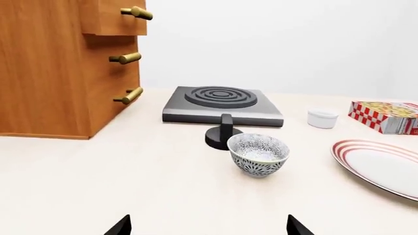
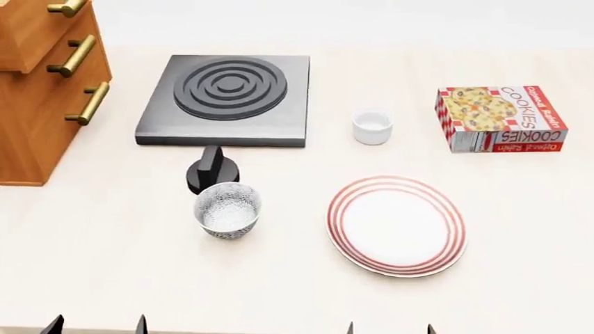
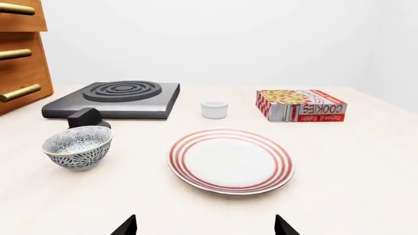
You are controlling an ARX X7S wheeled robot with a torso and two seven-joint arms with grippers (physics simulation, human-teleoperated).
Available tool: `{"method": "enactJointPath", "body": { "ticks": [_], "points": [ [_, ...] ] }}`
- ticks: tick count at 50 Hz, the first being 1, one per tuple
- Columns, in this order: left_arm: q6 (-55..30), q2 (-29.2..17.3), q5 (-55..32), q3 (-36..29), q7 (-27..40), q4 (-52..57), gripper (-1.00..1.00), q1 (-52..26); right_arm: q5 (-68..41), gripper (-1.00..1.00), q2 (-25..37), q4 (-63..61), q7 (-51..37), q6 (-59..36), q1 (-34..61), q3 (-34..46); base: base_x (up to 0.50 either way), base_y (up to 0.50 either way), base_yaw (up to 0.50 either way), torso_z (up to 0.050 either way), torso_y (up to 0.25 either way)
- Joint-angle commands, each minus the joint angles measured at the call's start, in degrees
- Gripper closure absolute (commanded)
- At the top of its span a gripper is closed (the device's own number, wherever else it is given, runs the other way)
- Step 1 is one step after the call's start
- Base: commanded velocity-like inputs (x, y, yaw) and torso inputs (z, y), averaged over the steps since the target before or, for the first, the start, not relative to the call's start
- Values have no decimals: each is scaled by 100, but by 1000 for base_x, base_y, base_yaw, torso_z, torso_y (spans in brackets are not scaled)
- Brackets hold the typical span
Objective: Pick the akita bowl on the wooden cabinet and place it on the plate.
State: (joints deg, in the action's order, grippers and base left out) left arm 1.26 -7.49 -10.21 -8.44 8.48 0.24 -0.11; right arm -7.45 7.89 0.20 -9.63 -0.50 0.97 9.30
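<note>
Counter point(image 2: 111, 264): pale cream surface carrying all items listed.

Wooden cabinet point(image 2: 42, 83): large, orange-brown, at the far left of the counter; three brass bar handles visible on its drawer fronts.

Akita bowl point(image 2: 227, 210): small white bowl with a dark floral pattern, upright, standing on the counter and not on the cabinet. It sits left of centre, touching or just in front of the stove knob point(image 2: 213, 169), and left of the plate, apart from it.

Plate point(image 2: 396, 224): wide, round, white, with red concentric rings at the rim; flat on the counter, right of the bowl, nothing on it.

Stove point(image 2: 227, 99): flat dark grey burner slab with raised concentric rings, far of the bowl; its black knob lies at its near edge.

Cup point(image 2: 372, 128): small, white, right of the stove and far of the plate.

Cookie box point(image 2: 501, 118): red-and-white, lying flat at the far right.

Left gripper point(image 1: 207, 229): only two dark fingers' tips show at the near edge, spread wide apart, holding nothing, near side of the bowl.

Right gripper point(image 3: 206, 226): two dark tips likewise spread wide, holding nothing, near side of the plate.
</note>
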Motion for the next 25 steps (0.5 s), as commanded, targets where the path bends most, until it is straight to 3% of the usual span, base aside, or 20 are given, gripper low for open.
{"method": "enactJointPath", "body": {
  "ticks": [1, 25],
  "points": [
    [65, -53, -9, -54, 64, -5, -100, 5, 42, -100, 39, -7, -92, 24, 1, 81, 0, 438, 0, 0, 0],
    [90, -136, -61, -160, 168, -3, -100, -5, -31, -100, 113, -24, -192, 28, -1, 174, 0, 492, 0, 0, 0]
  ]
}}
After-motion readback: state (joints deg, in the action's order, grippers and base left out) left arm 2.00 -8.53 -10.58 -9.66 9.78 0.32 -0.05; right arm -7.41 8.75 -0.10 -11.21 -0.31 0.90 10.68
